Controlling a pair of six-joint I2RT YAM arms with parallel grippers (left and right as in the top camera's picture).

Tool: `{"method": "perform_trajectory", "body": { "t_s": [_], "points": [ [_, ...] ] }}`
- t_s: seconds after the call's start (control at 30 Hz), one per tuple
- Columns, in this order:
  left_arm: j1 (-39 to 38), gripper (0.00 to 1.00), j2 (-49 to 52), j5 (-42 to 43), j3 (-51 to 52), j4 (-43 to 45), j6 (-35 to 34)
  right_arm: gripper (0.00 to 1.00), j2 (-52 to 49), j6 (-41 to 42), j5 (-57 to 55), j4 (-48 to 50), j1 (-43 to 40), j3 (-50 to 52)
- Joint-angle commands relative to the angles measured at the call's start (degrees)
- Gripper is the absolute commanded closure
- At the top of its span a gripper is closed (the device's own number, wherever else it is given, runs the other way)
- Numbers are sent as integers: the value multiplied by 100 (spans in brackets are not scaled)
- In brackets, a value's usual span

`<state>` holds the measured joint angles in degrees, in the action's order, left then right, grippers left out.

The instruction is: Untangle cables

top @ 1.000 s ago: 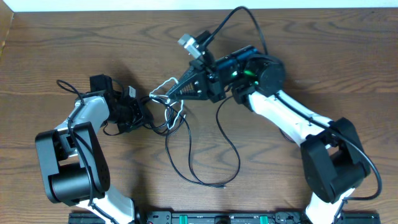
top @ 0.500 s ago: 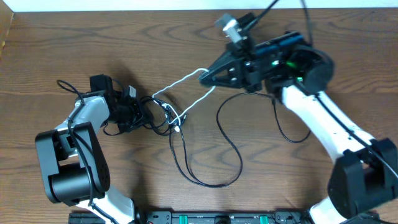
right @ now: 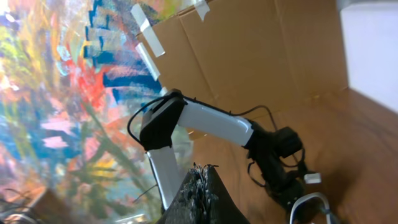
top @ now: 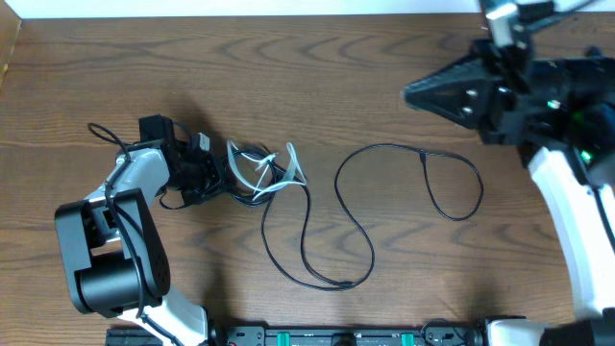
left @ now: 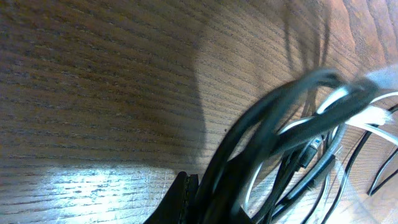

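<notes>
Left of centre in the overhead view, the left gripper (top: 217, 173) is seen clamped on the black cable (top: 394, 147). This thin, glossy cord is bunched into tight loops at the fingers, then strung out in long, loose curves across the grained wooden table (top: 192, 67) to a rounded loop at the right. Among the bunched loops the white cable (top: 296, 165) is wound (pale and smooth in the wrist view). At upper right, the right gripper (top: 409, 93) is held clear of the cables, its dark wedge-shaped fingers pressed together on nothing.
</notes>
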<state>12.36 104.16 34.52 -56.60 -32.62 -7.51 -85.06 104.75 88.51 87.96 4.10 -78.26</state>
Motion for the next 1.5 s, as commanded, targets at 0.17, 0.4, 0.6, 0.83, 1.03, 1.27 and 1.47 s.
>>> {"method": "perform_trajectory", "body": {
  "t_s": [0.17, 0.4, 0.6, 0.83, 1.03, 1.27, 1.47],
  "points": [
    [13, 92, 44, -52, 50, -9, 13, 99, 168, 105, 0, 153, -284, 120],
    [13, 92, 44, -52, 50, -11, 13, 62, 114, -352, 46, -111, -240, 1191],
    [13, 92, 44, -52, 50, -9, 13, 31, -2, -1523, -203, -1193, 9, 2203],
    [13, 92, 44, -52, 50, -9, 11, 23, -188, -2892, -577, -2935, 507, 2581],
    [13, 92, 44, -50, 50, -7, 11, 23, -238, -3189, -1202, -3731, 691, 2391],
    [-122, 92, 44, -31, 50, -9, 85, 10, -238, -5460, -2916, -6083, 990, 2382],
    [-389, 67, 44, 728, 50, -7, 992, 9, -238, -7436, -4647, -8402, 1480, 2380]
  ]
}}
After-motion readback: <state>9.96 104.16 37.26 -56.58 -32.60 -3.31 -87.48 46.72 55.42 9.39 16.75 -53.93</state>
